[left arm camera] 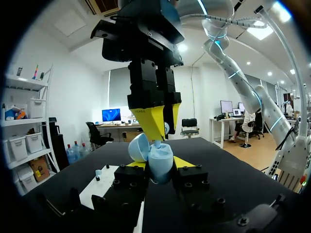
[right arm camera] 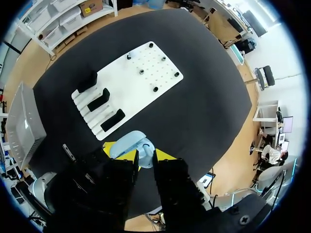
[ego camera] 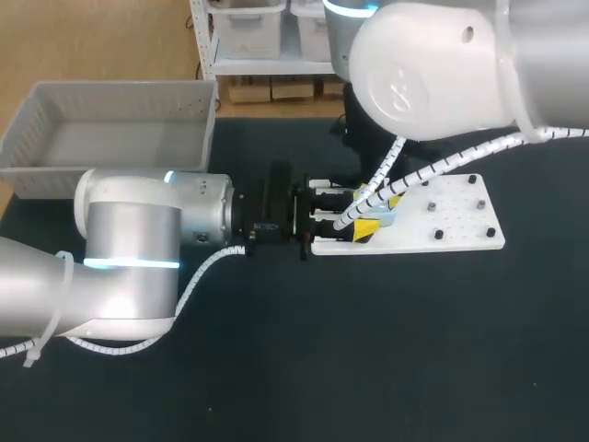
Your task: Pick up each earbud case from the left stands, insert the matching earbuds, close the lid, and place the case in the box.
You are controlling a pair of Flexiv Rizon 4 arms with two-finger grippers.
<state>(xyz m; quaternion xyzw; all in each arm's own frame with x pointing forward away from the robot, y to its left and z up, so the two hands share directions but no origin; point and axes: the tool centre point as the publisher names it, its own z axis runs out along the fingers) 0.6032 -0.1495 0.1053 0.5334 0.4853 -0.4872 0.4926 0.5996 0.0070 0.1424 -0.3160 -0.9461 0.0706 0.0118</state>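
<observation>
The left gripper (left arm camera: 159,166) is clamped on a light blue earbud case (left arm camera: 161,164), one yellow tip against each side. It holds the case upright over the stand end of the white board (right arm camera: 141,82). The case's lid (left arm camera: 138,147) stands open, tipped back to one side. The right gripper (left arm camera: 164,134) hangs close above the open case, pointing straight down at it. Its jaws are clamped on something. On the board, three black stands (right arm camera: 102,99) sit in a row at the end nearest the case, and small dark pegs (right arm camera: 155,89) are scattered over the rest. The grey perforated box (ego camera: 129,99) sits well apart, at the table's far left corner.
</observation>
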